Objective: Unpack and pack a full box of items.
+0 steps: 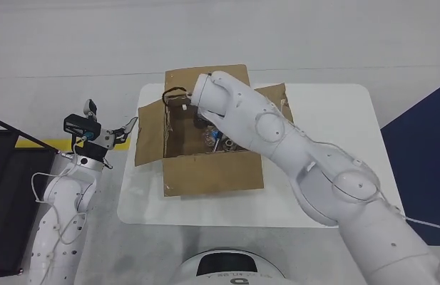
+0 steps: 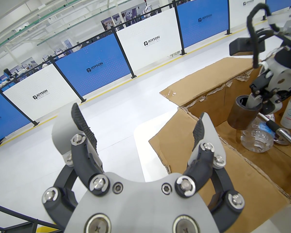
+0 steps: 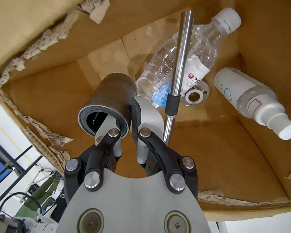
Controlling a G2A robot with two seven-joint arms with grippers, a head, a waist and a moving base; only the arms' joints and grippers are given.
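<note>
1. The right gripper (image 3: 122, 120) is clenched on the rim of a dark tube (image 3: 111, 90), with one finger inside the bore and the other against the outer wall.
2. The tube hangs tilted within the walls of the box (image 1: 212, 174).
3. On the box floor a clear bottle (image 3: 184, 49) lies on its side with a steel rod (image 3: 181, 56) across it. A small flange (image 3: 195, 95) sits just beside the rod, and a white spray bottle (image 3: 245, 93) lies near, apart from the clear bottle.
4. From above, the box, flaps open, sits on the 9 o'clock half of the white bench (image 1: 334, 107). The right arm (image 1: 298, 149) crosses it from 4 o'clock toward its 11 o'clock corner.
5. The left gripper (image 2: 139, 120) is released, fingers wide and holding nothing. It is at the box's 9 o'clock by the bench edge, apart from the flap.
</note>
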